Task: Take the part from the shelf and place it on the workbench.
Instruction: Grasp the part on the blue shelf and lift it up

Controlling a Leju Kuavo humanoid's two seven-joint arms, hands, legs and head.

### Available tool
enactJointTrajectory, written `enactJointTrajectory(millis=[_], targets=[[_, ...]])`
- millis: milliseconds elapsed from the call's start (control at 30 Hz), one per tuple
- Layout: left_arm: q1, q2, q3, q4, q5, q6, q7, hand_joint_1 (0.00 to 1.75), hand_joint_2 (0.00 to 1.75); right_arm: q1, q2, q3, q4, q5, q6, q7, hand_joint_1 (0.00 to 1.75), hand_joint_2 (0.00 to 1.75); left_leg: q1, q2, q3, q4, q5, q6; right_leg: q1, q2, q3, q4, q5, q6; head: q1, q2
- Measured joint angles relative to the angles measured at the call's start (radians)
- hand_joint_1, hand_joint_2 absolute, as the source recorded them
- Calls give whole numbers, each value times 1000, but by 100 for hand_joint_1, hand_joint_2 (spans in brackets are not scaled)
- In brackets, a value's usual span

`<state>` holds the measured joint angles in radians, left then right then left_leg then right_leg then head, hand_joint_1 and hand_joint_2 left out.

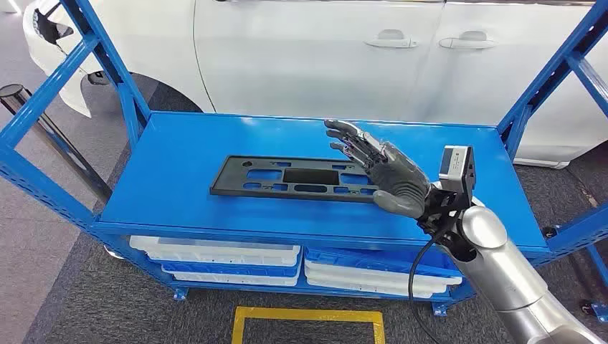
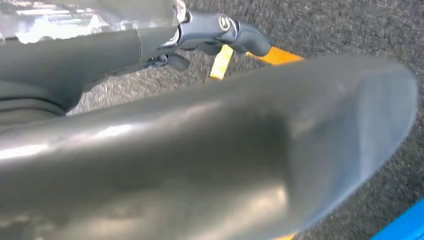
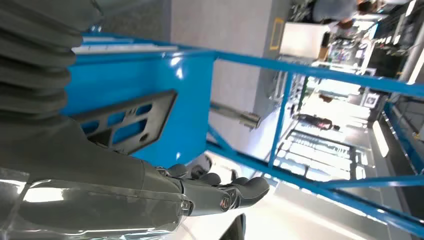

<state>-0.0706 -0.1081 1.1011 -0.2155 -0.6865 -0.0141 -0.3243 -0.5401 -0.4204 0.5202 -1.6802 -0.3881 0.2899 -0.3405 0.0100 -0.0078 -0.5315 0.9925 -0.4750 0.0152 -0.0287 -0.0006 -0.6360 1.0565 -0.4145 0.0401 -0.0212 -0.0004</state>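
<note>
A flat black part point(image 1: 287, 177) with several cutouts lies lengthwise on the blue shelf point(image 1: 179, 143). My right hand point(image 1: 383, 172) hovers over the part's right end with its fingers spread and nothing in it. The right wrist view shows the same part point(image 3: 125, 125) beyond my right hand point(image 3: 220, 192), whose fingers are stretched out and apart from it. My left hand point(image 2: 220, 30) hangs over grey carpet, its fingers loosely extended and holding nothing.
Blue uprights point(image 1: 115, 64) and diagonal braces frame the shelf on both sides. White trays point(image 1: 215, 254) sit on the lower level. A white car point(image 1: 323, 50) stands close behind the shelf. A yellow floor marking point(image 1: 308, 315) lies in front of it.
</note>
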Motion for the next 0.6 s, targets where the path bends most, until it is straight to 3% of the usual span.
enactJointTrajectory(millis=[100,233,267,333,367,400,433,467,533,600], targets=[[-1,0,2,0,-3,0,-1,0,0,9,2,11,2,42,-25,-12,0,175,-4,-1,-1,6,-11,-15,6,1,16,-38,-5,-11,1,0],[-3,0,4,0,-6,1,-2,0,0,27,14,31,6,96,-54,-30,0,175,-1,1,0,25,-35,-36,7,4,27,-43,-18,-41,-1,0],[-3,0,4,0,-7,1,-2,0,0,29,18,35,8,102,-56,-33,0,175,0,1,-18,67,-57,-41,6,3,32,-45,-21,-47,-3,0],[-3,0,4,0,-7,1,-2,0,0,35,25,43,11,108,-58,-36,0,175,1,2,-93,207,-114,-47,9,2,39,-45,-27,-56,-5,0],[-2,0,4,0,-8,1,-2,0,0,41,29,47,14,110,-58,-36,0,175,2,2,-134,274,-133,-48,11,2,42,-45,-31,-58,-4,0],[-1,0,4,0,-8,1,-2,0,0,47,32,51,16,113,-59,-36,0,175,1,2,-162,310,-132,-47,14,2,46,-45,-35,-59,-4,0],[0,-1,4,0,-8,1,-2,0,0,52,34,54,18,116,-60,-37,0,175,1,2,-169,303,-109,-43,17,3,52,-45,-39,-60,-4,0],[0,-1,4,0,-8,2,-2,0,0,56,37,58,19,118,-61,-37,0,175,-1,2,-156,258,-69,-36,20,4,59,-45,-44,-60,-4,0],[1,0,4,0,-10,2,-3,0,0,64,42,62,21,131,-67,-41,0,175,-7,2,-101,118,13,-18,26,5,75,-46,-54,-58,-3,0],[0,0,4,0,-15,2,-6,0,0,91,48,63,22,170,-76,-57,0,175,-14,2,-64,34,40,-6,27,5,82,-48,-61,-51,-2,0]])
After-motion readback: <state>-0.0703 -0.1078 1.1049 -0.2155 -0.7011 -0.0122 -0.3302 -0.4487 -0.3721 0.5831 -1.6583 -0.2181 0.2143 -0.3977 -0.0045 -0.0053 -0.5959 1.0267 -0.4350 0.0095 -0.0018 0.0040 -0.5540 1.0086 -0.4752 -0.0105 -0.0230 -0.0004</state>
